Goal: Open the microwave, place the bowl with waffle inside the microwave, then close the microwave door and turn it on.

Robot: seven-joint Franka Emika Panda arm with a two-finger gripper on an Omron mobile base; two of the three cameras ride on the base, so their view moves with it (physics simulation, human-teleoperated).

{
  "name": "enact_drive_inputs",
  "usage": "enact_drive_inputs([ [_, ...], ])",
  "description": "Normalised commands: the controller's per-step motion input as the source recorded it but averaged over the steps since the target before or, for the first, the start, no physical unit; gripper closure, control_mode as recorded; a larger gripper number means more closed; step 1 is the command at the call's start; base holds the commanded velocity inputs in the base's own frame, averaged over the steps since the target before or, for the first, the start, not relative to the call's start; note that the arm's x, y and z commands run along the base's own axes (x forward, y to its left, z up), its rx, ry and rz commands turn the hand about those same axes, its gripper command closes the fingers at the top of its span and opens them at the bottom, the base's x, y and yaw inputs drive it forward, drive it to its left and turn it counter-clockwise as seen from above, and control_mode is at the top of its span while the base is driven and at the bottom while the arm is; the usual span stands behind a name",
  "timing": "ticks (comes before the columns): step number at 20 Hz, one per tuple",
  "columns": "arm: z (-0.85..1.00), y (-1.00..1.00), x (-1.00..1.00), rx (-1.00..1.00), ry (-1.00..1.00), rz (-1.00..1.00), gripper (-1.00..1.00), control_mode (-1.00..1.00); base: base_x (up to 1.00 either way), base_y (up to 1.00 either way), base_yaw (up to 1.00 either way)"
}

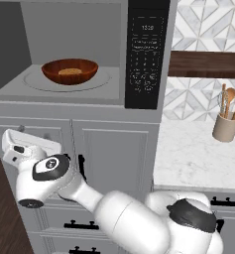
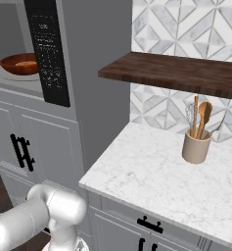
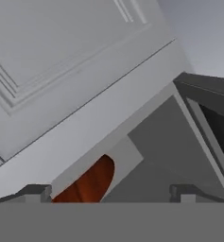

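Bowl [image 1: 70,71] with waffle [image 1: 69,71] already sits on the turntable inside the open microwave [image 1: 84,54] — closing the door and starting it remain; pincer [image 3: 111,194] at 6 o'clock below, tips apart, holding nothing

Microwave [image 1: 89,96] is open: grey box, light grey cavity, black vertical control panel on the cavity's right. Bowl [image 1: 70,71], glossy reddish-brown and shallow, sits upright on the round turntable inside the cavity. Waffle [image 1: 69,71], golden-tan, lies flat in the bowl. Microwave door [image 3: 212,113] is swung open, seen edge-on in the hand view.
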Motion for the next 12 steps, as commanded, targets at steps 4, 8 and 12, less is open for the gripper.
enact_drive_inputs([
  [4,-0.29,0.03,0.00,0.00,-0.19,0.00,-1.00,-1.00,0.00,0.00,0.00],
  [8,-0.36,0.08,-0.07,0.00,-0.21,0.00,-1.00,-1.00,0.00,0.00,0.00],
  [12,-0.09,0.31,-0.25,0.00,-0.33,0.00,-1.00,-1.00,0.00,0.00,0.00],
])
